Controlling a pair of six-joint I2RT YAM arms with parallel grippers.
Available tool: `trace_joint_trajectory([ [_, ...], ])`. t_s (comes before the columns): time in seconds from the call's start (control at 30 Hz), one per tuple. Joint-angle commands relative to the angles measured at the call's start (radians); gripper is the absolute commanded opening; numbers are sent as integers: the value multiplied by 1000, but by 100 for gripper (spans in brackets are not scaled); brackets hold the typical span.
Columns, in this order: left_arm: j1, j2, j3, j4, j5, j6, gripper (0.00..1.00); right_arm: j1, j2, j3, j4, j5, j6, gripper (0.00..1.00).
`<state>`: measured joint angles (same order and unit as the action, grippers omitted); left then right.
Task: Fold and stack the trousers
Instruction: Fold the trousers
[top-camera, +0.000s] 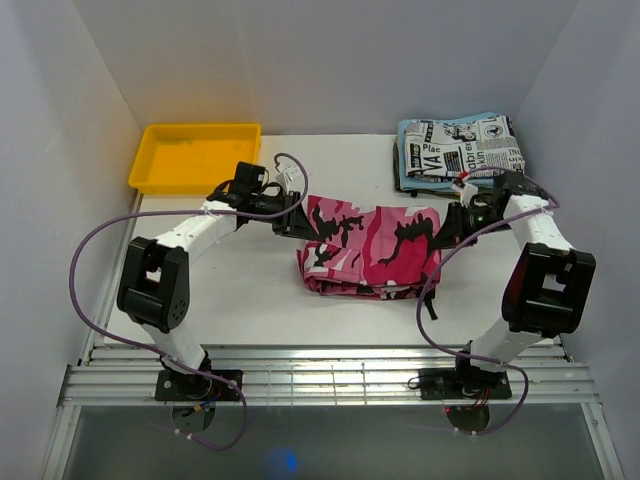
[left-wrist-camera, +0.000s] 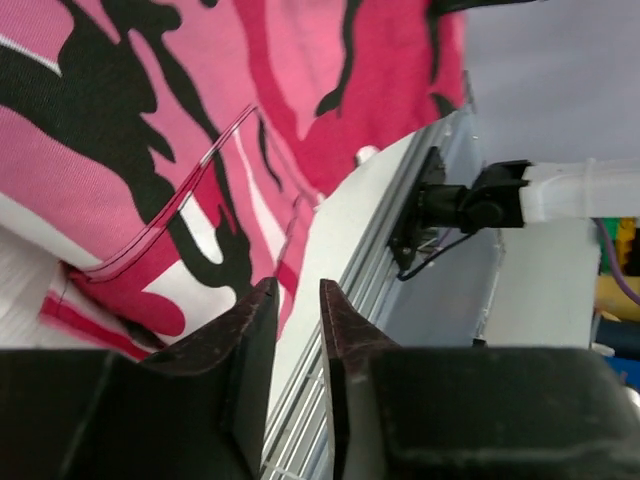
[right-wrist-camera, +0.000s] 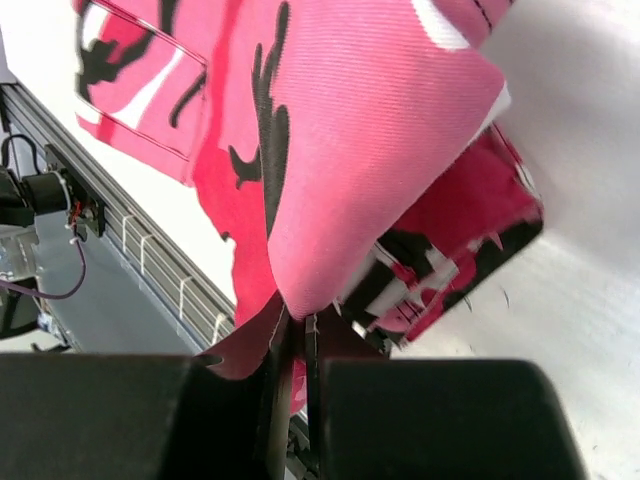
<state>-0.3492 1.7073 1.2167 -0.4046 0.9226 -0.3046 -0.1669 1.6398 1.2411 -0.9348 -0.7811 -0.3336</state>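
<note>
Top view: trousers (top-camera: 370, 250) lie folded mid-table (top-camera: 250, 300); left tool (top-camera: 288, 221) and right tool (top-camera: 450, 226) are about midway along their side edges.
Left wrist: left tool (left-wrist-camera: 297, 295) narrow, cloth edge at tips; hold unclear.
Right wrist: right tool (right-wrist-camera: 290, 322) pinches a cloth fold.
Risk: left edge may slip free, skewing the fold.

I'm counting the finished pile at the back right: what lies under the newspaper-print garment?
A light blue cloth peeks out along the left and far edges of the newspaper-print garment. How far it extends is covered; a dark garment shows beneath it at the left and front edges.
</note>
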Motion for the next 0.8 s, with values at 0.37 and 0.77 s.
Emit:
trace_joint_trajectory([
  [0.37,-47,276,-184,397,154,-223,17,-158,248,-229,212,68,-62,8],
  [0.77,13,178,-208,392,189,-114,34,-163,305,-151,121,76,-177,36],
])
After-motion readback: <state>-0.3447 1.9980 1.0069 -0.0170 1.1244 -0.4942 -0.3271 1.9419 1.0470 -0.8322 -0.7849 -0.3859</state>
